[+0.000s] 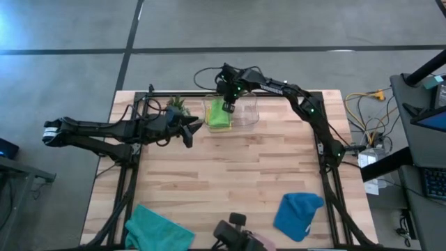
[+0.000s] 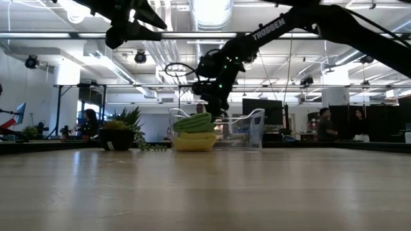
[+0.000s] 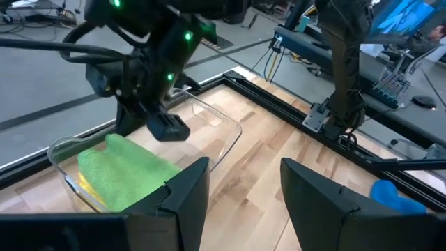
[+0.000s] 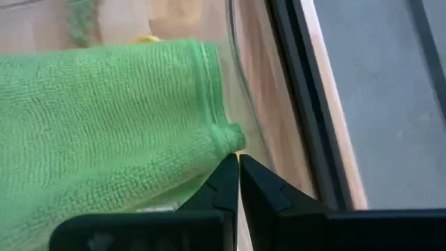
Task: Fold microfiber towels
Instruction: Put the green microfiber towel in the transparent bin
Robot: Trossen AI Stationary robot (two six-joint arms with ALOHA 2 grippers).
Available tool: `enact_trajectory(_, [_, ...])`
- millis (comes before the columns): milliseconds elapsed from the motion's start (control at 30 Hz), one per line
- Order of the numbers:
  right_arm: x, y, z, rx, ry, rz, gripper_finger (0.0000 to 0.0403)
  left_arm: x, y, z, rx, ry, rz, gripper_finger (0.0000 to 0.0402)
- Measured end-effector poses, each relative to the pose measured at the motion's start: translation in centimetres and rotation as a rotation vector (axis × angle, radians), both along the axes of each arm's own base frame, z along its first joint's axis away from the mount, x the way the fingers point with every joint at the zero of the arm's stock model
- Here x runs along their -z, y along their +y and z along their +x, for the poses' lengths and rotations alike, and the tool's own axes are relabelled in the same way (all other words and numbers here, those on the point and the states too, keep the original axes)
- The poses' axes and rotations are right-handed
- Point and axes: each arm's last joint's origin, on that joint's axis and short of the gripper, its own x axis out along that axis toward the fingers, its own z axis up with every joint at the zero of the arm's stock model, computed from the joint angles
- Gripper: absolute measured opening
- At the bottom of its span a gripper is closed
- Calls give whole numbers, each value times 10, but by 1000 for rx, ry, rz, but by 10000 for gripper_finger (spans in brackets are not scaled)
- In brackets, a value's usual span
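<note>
while the right gripper (image 4: 239, 183) sits over the far-side bin with its two dark fingers pressed fully together, nothing is pinched between them; the tips rest just beside the corner of the folded lime green microfiber towel (image 4: 104, 118), possibly touching its hem. that towel lies in the clear plastic bin (image 1: 249, 113) on top of a folded yellow microfiber towel (image 2: 192, 142), whose edge shows beneath it in the low view. the bin stands at the far edge of the light wooden slatted table (image 1: 230, 181), just beside a small potted green plant (image 1: 175, 107).

the left gripper (image 1: 189, 132) hovers near the bin's left side, fingers (image 3: 185, 195) parted about halfway, holding nothing.

two towels remain unfolded at the near edge: a crumpled teal microfiber towel (image 1: 159, 229) toward the left corner and a rumpled blue microfiber towel (image 1: 298, 213) toward the right, well apart from each other and from the bin.

judgement: step in hand is the stowing of the second folded towel; the green one looks deposited and released, so the task is roughly half done. next move calls for the right arm to lift clear of the bin without snagging the green corner, then travel to the near edge for the blue towel, which lies on its side. that cloth needs spreading flat before folding, likely with both arms taking opposite corners. risk: dragging the stacked towels askew on withdrawal.
</note>
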Motion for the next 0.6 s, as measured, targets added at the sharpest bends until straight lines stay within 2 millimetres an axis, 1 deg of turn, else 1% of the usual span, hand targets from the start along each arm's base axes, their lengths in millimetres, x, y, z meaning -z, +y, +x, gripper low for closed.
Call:
enact_trajectory(133, [-7,-4,-3,-12,43,1,9,0,0,0,0,0,0,161])
enact_trajectory(233, [-14,-7,-7,4,39,5,9,0,0,0,0,0,0,161])
enact_trajectory(367, [-16,-3,-8,-15,15,69,9,0,0,0,0,0,0,161])
enact_trajectory(533, [-13,9,3,-52,-38,136,9,0,0,0,0,0,0,161])
enact_trajectory(600, [-12,12,8,-57,-63,134,9,0,0,0,0,0,0,161])
